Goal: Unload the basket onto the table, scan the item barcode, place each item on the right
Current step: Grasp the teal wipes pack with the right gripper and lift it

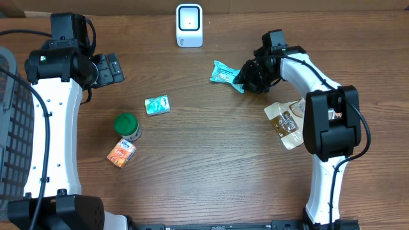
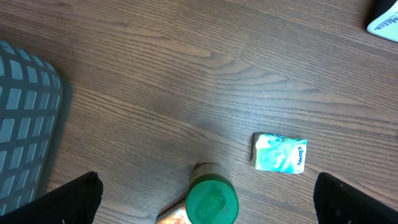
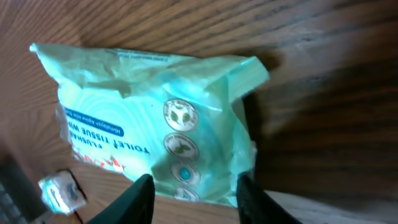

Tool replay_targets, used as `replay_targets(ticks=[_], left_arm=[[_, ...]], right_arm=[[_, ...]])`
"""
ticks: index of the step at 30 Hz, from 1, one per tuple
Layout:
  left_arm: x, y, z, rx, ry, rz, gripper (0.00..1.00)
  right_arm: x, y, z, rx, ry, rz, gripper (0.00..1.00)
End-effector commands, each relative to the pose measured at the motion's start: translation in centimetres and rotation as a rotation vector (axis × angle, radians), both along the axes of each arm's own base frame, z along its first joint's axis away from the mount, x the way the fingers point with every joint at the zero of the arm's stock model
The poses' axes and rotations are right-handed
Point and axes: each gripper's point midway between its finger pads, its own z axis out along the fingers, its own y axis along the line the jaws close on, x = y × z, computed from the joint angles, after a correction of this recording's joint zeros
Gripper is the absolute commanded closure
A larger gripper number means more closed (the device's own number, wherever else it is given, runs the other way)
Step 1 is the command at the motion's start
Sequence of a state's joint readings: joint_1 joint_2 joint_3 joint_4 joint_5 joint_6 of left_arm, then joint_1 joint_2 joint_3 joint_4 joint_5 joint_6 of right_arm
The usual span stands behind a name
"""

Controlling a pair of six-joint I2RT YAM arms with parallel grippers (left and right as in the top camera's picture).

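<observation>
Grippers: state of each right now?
Left gripper: open, empty.
Right gripper: fingers either side of the wipes packet; whether it is gripped cannot be told.

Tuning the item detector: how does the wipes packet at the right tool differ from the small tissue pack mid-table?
Size: the wipes packet looks larger than the tissue pack. Contact: the right tool straddles the wipes packet's edge; the tissue pack lies alone. Surface: the wipes packet is crinkled, the tissue pack flatter. Both are teal-and-white soft packs.
</observation>
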State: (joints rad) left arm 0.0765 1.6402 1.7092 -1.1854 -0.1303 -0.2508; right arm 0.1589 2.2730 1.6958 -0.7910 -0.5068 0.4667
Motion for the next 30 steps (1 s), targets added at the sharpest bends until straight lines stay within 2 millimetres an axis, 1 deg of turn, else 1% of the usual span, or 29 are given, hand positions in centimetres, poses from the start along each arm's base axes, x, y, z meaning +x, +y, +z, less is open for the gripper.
replay_targets(ticks=[1, 4, 7, 9, 11, 12, 13, 16, 18, 19, 21, 23, 26, 30], left_arm=[[0.2, -0.1, 1.2, 0.004, -0.032, -0.020, 0.00], [0.2, -0.1, 1.2, 0.004, -0.032, -0.020, 0.00], [0.2, -0.1, 1.2, 0.004, -0.032, -0.020, 0.00], [0.2, -0.1, 1.2, 0.004, -0.032, -0.021, 0.00], [0.2, -0.1, 1.2, 0.004, -0.033, -0.021, 0.00], [0.2, -0.1, 1.2, 0.004, -0.032, -0.020, 0.00], [0.2, -0.1, 1.2, 0.004, -0.032, -0.020, 0.00], [0.2, -0.1, 1.2, 0.004, -0.032, -0.020, 0.00], [0.2, -0.1, 1.2, 0.004, -0.032, -0.020, 0.00], [0.2, -0.1, 1.2, 0.004, -0.032, -0.020, 0.00], [0.2, -0.1, 1.2, 0.004, -0.032, -0.021, 0.01], [0.2, -0.1, 1.2, 0.004, -0.032, -0.021, 0.00], [0.2, -0.1, 1.2, 0.004, -0.032, -0.021, 0.00], [0.2, -0.1, 1.2, 0.004, -0.032, -0.020, 0.00]], right_arm=[[1.1, -0.4, 3.3, 0.036, -0.071, 0.010, 0.51], [1.7, -1.5, 4.9, 0.022, -0.106, -0.016, 0.48], [2.1, -2.3, 5.1, 0.016, -0.116, -0.034, 0.44], [2.0, -2.7, 4.1, -0.003, -0.099, -0.040, 0.44], [2.0, -2.4, 2.9, 0.002, -0.086, -0.035, 0.44], [1.7, -1.8, 1.6, 0.013, -0.068, -0.021, 0.45], [1.6, -1.2, 0.9, 0.023, -0.057, -0.009, 0.45], [1.3, 0.8, -0.6, 0.065, -0.043, 0.030, 0.46], [1.1, 2.0, -1.5, 0.064, -0.044, 0.053, 0.51], [1.0, 2.7, -2.1, 0.058, -0.043, 0.061, 0.57], [0.9, 2.6, -3.1, 0.014, -0.009, 0.017, 0.67], [0.8, 2.3, -4.0, -0.022, 0.017, -0.023, 0.79], [0.9, 2.2, -4.3, -0.029, 0.017, -0.031, 0.96], [1.3, 1.9, -4.1, -0.025, 0.004, -0.034, 0.96]])
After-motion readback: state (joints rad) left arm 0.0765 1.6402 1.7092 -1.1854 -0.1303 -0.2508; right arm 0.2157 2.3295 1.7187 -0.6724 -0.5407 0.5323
